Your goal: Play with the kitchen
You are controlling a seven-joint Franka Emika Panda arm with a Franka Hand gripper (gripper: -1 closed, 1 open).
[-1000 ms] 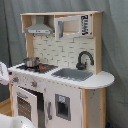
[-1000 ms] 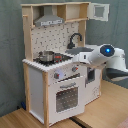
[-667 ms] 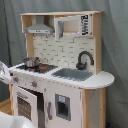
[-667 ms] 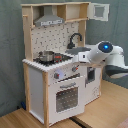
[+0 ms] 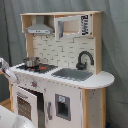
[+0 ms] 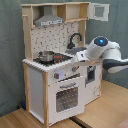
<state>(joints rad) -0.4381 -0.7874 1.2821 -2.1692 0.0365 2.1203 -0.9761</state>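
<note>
In the first exterior view the kitchen (image 5: 60,70) fills the frame as it did a second ago, unmoved; the only change is at the first exterior view's left edge, where a small part of the arm (image 5: 5,69) sits a little differently beside the stovetop. A metal pot (image 5: 31,62) stands on the black stovetop (image 5: 36,66), the black faucet (image 5: 83,59) curves over the grey sink (image 5: 73,74), and the grey hood (image 5: 38,29) hangs under the top shelf. The oven door (image 5: 24,104) hangs slightly ajar at the lower left, and a white rounded shape (image 5: 11,119) blocks the bottom corner. A grey curtain (image 5: 114,45) closes off the room behind. In the second exterior view the white arm (image 6: 102,51) has shifted slightly from a second ago and now lies across the sink side of the kitchen (image 6: 52,75), hiding part of the worktop there. The pincer (image 6: 75,64) points down at the front edge near the knobs (image 6: 59,76); I cannot tell how far it is open or whether it has hold of anything. The pot (image 6: 46,55) rests on the stovetop, the faucet (image 6: 74,39) shows behind the arm, and the windowed oven door (image 6: 65,97) faces forward. The kitchen stands on a light wooden surface (image 6: 105,112), with the grey curtain (image 6: 11,60) behind.
</note>
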